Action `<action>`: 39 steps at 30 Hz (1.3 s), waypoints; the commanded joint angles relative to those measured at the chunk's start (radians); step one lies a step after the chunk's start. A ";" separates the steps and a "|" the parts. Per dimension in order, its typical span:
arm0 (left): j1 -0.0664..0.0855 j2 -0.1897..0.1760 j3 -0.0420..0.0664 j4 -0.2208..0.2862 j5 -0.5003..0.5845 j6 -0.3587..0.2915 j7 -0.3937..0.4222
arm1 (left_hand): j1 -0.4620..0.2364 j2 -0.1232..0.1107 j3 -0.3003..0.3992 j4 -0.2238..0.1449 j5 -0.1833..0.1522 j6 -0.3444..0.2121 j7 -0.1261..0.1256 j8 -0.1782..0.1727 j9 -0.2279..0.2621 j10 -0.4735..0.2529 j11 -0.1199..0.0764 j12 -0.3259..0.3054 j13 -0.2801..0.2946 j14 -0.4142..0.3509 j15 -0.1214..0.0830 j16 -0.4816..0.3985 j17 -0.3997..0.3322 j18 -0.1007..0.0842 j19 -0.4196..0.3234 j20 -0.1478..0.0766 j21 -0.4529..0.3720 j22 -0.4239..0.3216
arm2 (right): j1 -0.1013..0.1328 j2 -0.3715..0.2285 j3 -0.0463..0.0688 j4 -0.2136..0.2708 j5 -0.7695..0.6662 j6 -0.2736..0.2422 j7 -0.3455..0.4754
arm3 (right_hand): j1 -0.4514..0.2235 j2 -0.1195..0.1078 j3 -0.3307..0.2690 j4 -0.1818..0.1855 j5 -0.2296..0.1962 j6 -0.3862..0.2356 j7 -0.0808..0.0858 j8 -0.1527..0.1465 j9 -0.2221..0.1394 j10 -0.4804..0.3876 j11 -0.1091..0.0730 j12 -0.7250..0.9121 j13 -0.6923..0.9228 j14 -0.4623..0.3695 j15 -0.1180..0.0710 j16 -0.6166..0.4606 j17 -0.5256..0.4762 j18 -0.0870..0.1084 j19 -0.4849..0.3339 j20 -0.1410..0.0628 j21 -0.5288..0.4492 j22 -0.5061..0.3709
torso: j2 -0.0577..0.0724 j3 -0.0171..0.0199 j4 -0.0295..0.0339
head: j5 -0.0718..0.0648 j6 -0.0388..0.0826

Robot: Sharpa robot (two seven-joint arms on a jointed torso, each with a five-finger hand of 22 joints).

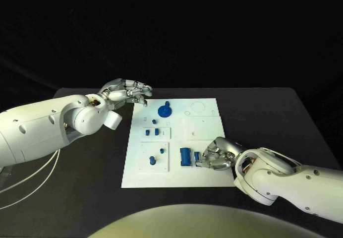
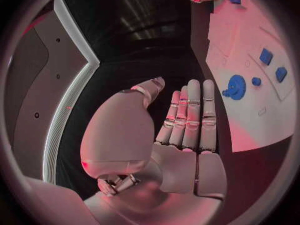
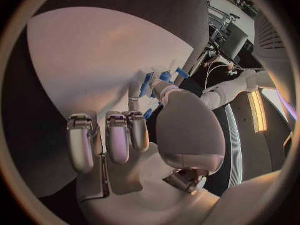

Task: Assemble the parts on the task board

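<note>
The white task board (image 1: 203, 171) lies in the middle of the black table. A blue gear (image 1: 165, 110) stands near its far left, and the left wrist view shows this gear (image 2: 235, 87) as well. Small blue parts (image 1: 150, 132) lie lower on the left side, and a blue block (image 1: 185, 156) sits lower down. My left hand (image 1: 127, 91) hovers over the board's far left corner, fingers straight and nothing in the palm (image 2: 187, 130). At the near right my right hand (image 1: 216, 154) is curled and empty above the board, with a narrow blue part (image 1: 197, 156) on the board beside the block.
Bare black table surrounds the board on all sides. White cables (image 1: 28, 183) hang under my left arm at the table's left. Round and square outlines (image 1: 199, 106) mark the board's far right part.
</note>
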 commanded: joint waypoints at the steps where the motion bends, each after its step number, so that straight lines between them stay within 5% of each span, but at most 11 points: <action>1: 0.001 0.002 0.001 0.002 0.006 0.013 0.003 | -0.003 0.008 0.005 -0.003 0.005 -0.008 0.001 0.005 -0.001 -0.008 -0.001 0.004 0.002 -0.005 0.002 -0.007 0.001 0.009 0.002 0.004 -0.007 -0.002 | -0.001 0.001 0.000 -0.004 -0.012 0.017 0.009 | 0.001 0.014 -0.006 0.000 -0.003 0.005 0.001 -0.004 -0.001 0.082 -0.006 0.003 0.234 0.102 -0.005 0.004 0.263 -0.014 0.105 -0.006 0.004 0.263 | 0.000 0.0006 0.0004 | 0.000 0.000; 9: 0.000 0.004 -0.001 0.000 0.012 0.008 0.022 | -0.007 0.007 0.003 -0.002 0.004 -0.009 0.002 0.006 -0.002 -0.008 -0.001 0.005 0.002 -0.005 0.002 -0.007 0.001 0.009 0.002 0.004 -0.007 -0.002 | 0.013 -0.021 0.001 0.005 0.095 -0.089 0.202 | -0.001 0.017 -0.064 0.029 -0.004 -0.019 0.011 -0.013 0.000 0.065 0.001 -0.036 0.215 0.102 0.001 0.004 0.263 -0.005 0.086 -0.002 -0.039 0.250 | -0.007 -0.0024 -0.0007 | -0.002 0.000; 16: -0.009 0.013 -0.008 -0.006 0.053 -0.030 0.085 | -0.035 0.002 -0.029 0.013 -0.061 -0.014 -0.008 0.014 -0.005 0.000 -0.005 0.011 0.002 -0.035 0.005 -0.035 -0.005 0.008 -0.014 0.007 -0.032 -0.016 | 0.071 -0.012 0.003 -0.087 0.412 -0.134 0.584 | 0.079 0.054 -0.063 0.011 0.023 -0.165 0.070 -0.085 -0.036 -0.101 0.053 -0.360 0.052 0.050 0.045 -0.100 0.101 0.070 -0.081 0.039 -0.428 0.133 | -0.032 -0.0143 -0.0052 | -0.009 0.000; 21: -0.028 0.034 -0.010 -0.028 0.108 -0.077 0.155 | -0.026 0.016 -0.093 0.036 -0.117 -0.031 -0.036 -0.005 -0.025 0.001 -0.002 -0.064 -0.032 -0.141 0.042 -0.287 -0.088 0.005 -0.136 0.044 -0.215 -0.162 | 0.122 0.046 0.009 -0.259 0.720 -0.070 0.760 | 0.130 0.056 0.043 -0.045 0.043 -0.207 0.102 -0.106 -0.078 -0.405 0.086 -0.928 -0.321 -0.187 0.077 -0.546 -0.346 0.166 -0.386 0.073 -1.099 -0.137 | -0.055 -0.0186 -0.0115 | -0.020 0.063; 25: -0.041 0.066 -0.010 -0.070 0.157 -0.108 0.199 | -0.008 0.032 -0.128 0.053 -0.121 -0.021 -0.037 -0.024 -0.041 0.004 -0.022 -0.139 -0.060 -0.164 0.052 -0.453 -0.126 0.010 -0.203 0.066 -0.256 -0.279 | 0.140 0.107 0.017 -0.407 0.902 -0.008 0.836 | 0.127 0.044 0.119 -0.066 0.022 -0.231 0.132 -0.110 -0.116 -0.463 0.126 -1.124 -0.530 -0.359 0.121 -0.872 -0.541 0.162 -0.464 0.109 -1.243 -0.259 | -0.070 -0.0184 -0.0102 | -0.023 0.105; 28: -0.058 0.105 -0.009 -0.128 0.196 -0.134 0.236 | 0.011 0.049 -0.168 0.065 -0.120 -0.016 -0.045 -0.050 -0.067 0.000 -0.034 -0.208 -0.083 -0.191 0.050 -0.585 -0.160 0.008 -0.273 0.094 -0.255 -0.396 | 0.147 0.179 0.025 -0.571 1.007 0.050 0.888 | 0.132 0.052 0.180 -0.122 0.037 -0.250 0.164 -0.105 -0.167 -0.482 0.177 -1.323 -0.786 -0.479 0.181 -1.153 -0.689 0.161 -0.554 0.174 -1.405 -0.424 | -0.086 -0.0147 -0.0073 | -0.021 0.147; 35: -0.092 0.196 0.000 -0.252 0.224 -0.182 0.287 | 0.035 0.076 -0.208 0.064 -0.113 -0.013 -0.042 -0.083 -0.106 -0.026 -0.027 -0.280 -0.087 -0.223 0.059 -0.702 -0.212 0.006 -0.321 0.108 -0.255 -0.519 | 0.146 0.270 0.037 -0.772 1.064 0.118 0.944 | 0.128 0.075 0.177 -0.214 0.031 -0.256 0.175 -0.099 -0.251 -0.446 0.194 -1.443 -1.039 -0.510 0.217 -1.370 -0.831 0.166 -0.550 0.209 -1.499 -0.600 | -0.099 -0.0070 0.0055 | -0.017 0.220; 36: -0.090 0.188 -0.003 -0.237 0.175 -0.134 0.214 | -0.374 0.199 -0.465 -0.121 -0.174 -0.820 -0.189 -0.298 -0.407 -0.974 -0.138 -0.348 -0.151 -0.952 -0.073 -0.936 -0.475 -0.170 -0.942 -0.177 -0.316 -1.151 | 0.148 0.262 0.036 -0.746 0.965 0.033 0.857 | -0.237 0.250 -0.425 -0.206 -0.056 -1.166 -0.034 -0.178 -0.763 -0.751 0.027 -1.506 -1.308 -1.469 0.084 -1.567 -1.308 -0.014 -1.466 -0.029 -1.566 -1.308 | -0.090 -0.0116 0.0007 | -0.021 0.195; 37: -0.090 0.188 -0.003 -0.236 0.175 -0.135 0.214 | -0.378 0.199 -0.465 -0.121 -0.174 -0.820 -0.189 -0.298 -0.407 -0.974 -0.138 -0.348 -0.151 -0.952 -0.073 -0.936 -0.475 -0.170 -0.942 -0.177 -0.316 -1.151 | 0.148 0.262 0.036 -0.745 0.965 0.032 0.857 | -0.246 0.250 -0.425 -0.206 -0.056 -1.166 -0.034 -0.178 -0.763 -0.755 0.027 -1.506 -1.308 -1.469 0.084 -1.567 -1.308 -0.014 -1.466 -0.029 -1.566 -1.308 | -0.090 -0.0116 0.0009 | -0.021 0.195; 38: -0.090 0.188 -0.002 -0.234 0.175 -0.138 0.215 | -0.405 0.199 -0.465 -0.121 -0.174 -0.820 -0.189 -0.298 -0.407 -0.974 -0.138 -0.348 -0.151 -0.952 -0.073 -0.936 -0.475 -0.170 -0.942 -0.177 -0.316 -1.151 | 0.147 0.261 0.037 -0.742 0.967 0.030 0.858 | -0.272 0.250 -0.425 -0.206 -0.056 -1.166 -0.034 -0.178 -0.763 -1.465 0.027 -1.506 -1.308 -1.469 0.084 -1.567 -1.308 -0.014 -1.466 -0.029 -1.566 -1.308 | -0.090 -0.0115 0.0014 | -0.021 0.197; 39: -0.090 0.187 -0.002 -0.231 0.175 -0.143 0.215 | -0.439 0.199 -0.465 -0.121 -0.174 -0.820 -0.189 -0.298 -0.407 -0.974 -0.138 -0.348 -0.151 -0.952 -0.073 -0.936 -0.475 -0.170 -0.942 -0.177 -0.316 -1.151 | 0.146 0.260 0.038 -0.737 0.971 0.027 0.860 | -0.303 0.250 -0.425 -0.206 -0.056 -1.166 -0.034 -0.178 -0.763 -1.465 0.027 -1.506 -1.308 -1.469 0.084 -1.567 -1.308 -0.014 -1.466 -0.029 -1.566 -1.308 | -0.090 -0.0114 0.0022 | -0.021 0.199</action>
